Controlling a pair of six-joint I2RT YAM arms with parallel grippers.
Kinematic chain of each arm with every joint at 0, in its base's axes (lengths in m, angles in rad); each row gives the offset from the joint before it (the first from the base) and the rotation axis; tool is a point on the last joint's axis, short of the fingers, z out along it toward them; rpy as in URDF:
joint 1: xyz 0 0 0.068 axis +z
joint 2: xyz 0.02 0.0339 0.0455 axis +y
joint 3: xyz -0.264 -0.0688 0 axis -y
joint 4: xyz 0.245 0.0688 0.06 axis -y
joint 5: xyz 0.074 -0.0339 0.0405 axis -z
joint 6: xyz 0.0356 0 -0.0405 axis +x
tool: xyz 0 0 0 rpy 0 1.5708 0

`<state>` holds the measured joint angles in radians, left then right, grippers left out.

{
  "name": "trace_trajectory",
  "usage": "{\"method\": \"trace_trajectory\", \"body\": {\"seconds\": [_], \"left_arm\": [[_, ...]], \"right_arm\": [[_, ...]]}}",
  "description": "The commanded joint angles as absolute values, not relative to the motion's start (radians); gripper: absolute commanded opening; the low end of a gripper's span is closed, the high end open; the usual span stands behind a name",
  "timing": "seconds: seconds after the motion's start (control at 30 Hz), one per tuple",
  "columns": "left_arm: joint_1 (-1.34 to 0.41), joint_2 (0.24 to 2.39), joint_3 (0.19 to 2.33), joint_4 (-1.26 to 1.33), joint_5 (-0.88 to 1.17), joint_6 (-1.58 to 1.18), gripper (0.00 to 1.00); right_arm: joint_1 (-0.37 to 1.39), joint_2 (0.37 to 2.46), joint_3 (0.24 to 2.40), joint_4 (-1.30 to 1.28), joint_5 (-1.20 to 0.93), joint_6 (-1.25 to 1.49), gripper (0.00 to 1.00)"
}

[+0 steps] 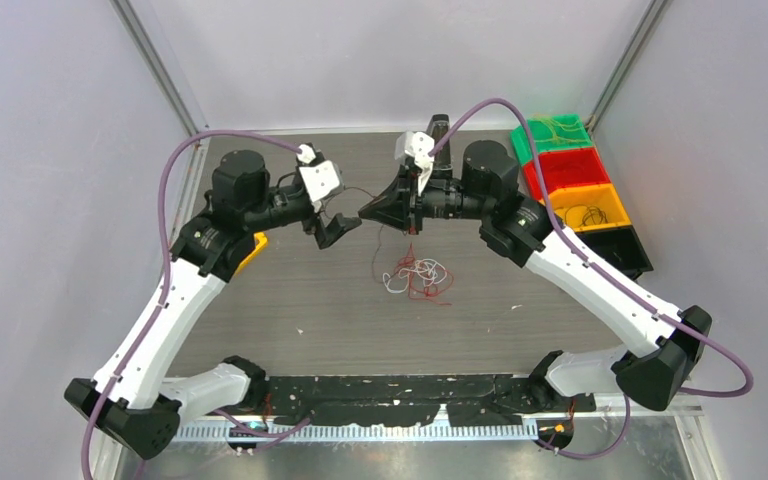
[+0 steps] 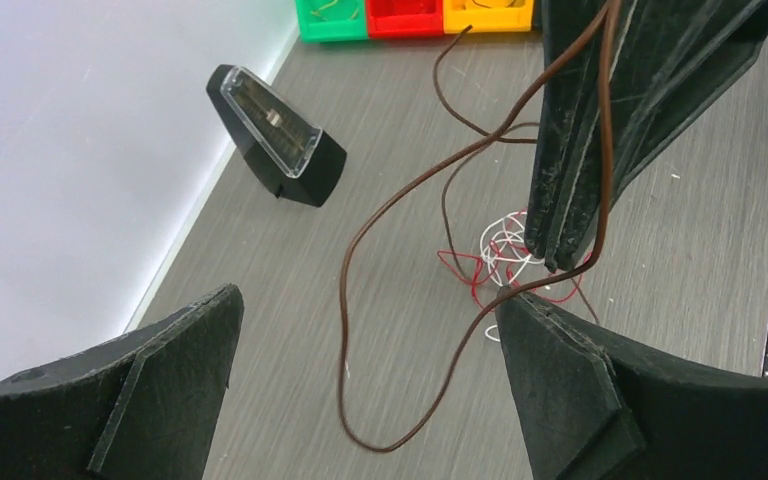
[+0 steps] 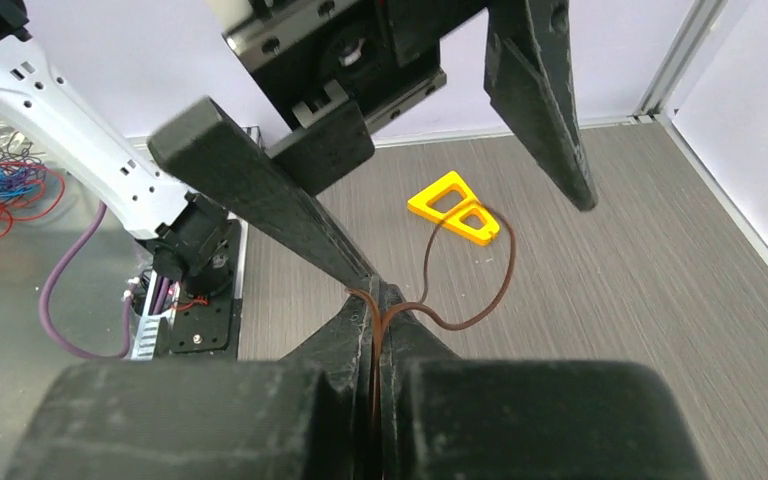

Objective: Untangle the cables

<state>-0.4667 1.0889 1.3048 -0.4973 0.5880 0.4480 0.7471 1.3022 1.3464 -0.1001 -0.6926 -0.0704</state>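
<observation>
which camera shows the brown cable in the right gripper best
Left wrist: the brown cable hangs in a long loop from the shut right gripper toward the table. Right wrist shows only the pinch and a short loop; top external, a faint thin line.

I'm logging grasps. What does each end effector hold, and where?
The right end effector pinches the thin dark brown wire partway along its length; the left end effector is open, holding nothing.

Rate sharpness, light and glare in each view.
Top view: even, soft light, no hard shadows, cables small but distinct. Left wrist: brown cable crisp, sheen on the clear-faced block. Right wrist: right tool blurred up close, table beyond sharp.
</observation>
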Motion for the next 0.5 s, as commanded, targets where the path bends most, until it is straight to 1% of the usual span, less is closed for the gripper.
{"method": "trace_trajectory", "body": {"seconds": [0.0, 0.1, 0.13, 0.17, 0.2, 0.23, 0.27, 0.33, 0.37, 0.43, 0.47], "left_arm": [[-0.482, 1.072, 1.257, -0.456, 0.634, 0.471, 0.96], [-0.482, 1.053, 1.203, -0.478, 0.758, 0.486, 0.88], [-0.482, 1.048, 1.184, -0.471, 0.780, 0.486, 0.81], [-0.482, 1.043, 1.166, -0.459, 0.780, 0.482, 0.70], [-0.481, 1.040, 1.158, -0.432, 0.771, 0.465, 0.57], [-0.480, 1.036, 1.155, -0.416, 0.759, 0.449, 0.42], [-0.478, 1.030, 1.157, -0.404, 0.751, 0.430, 0.24], [-0.467, 1.012, 1.164, -0.385, 0.752, 0.404, 0.05], [-0.459, 1.001, 1.170, -0.386, 0.756, 0.390, 0.00], [-0.434, 0.981, 1.185, -0.400, 0.777, 0.367, 0.00], [-0.424, 0.975, 1.196, -0.421, 0.792, 0.366, 0.00]], "right_arm": [[0.755, 1.274, 1.395, -0.058, -0.724, -0.057, 0.05], [0.755, 1.274, 1.413, -0.049, -0.723, -0.046, 0.06], [0.754, 1.273, 1.415, -0.050, -0.725, -0.044, 0.06], [0.754, 1.270, 1.415, -0.052, -0.729, -0.043, 0.06], [0.754, 1.268, 1.413, -0.059, -0.735, -0.042, 0.06], [0.754, 1.261, 1.406, -0.064, -0.736, -0.046, 0.05], [0.753, 1.256, 1.400, -0.078, -0.734, -0.055, 0.05], [0.739, 1.236, 1.377, -0.101, -0.725, -0.068, 0.05], [0.729, 1.219, 1.361, -0.111, -0.722, -0.069, 0.05], [0.681, 1.197, 1.338, -0.182, -0.719, -0.076, 0.05], [0.639, 1.183, 1.330, -0.213, -0.721, -0.103, 0.07]]}}
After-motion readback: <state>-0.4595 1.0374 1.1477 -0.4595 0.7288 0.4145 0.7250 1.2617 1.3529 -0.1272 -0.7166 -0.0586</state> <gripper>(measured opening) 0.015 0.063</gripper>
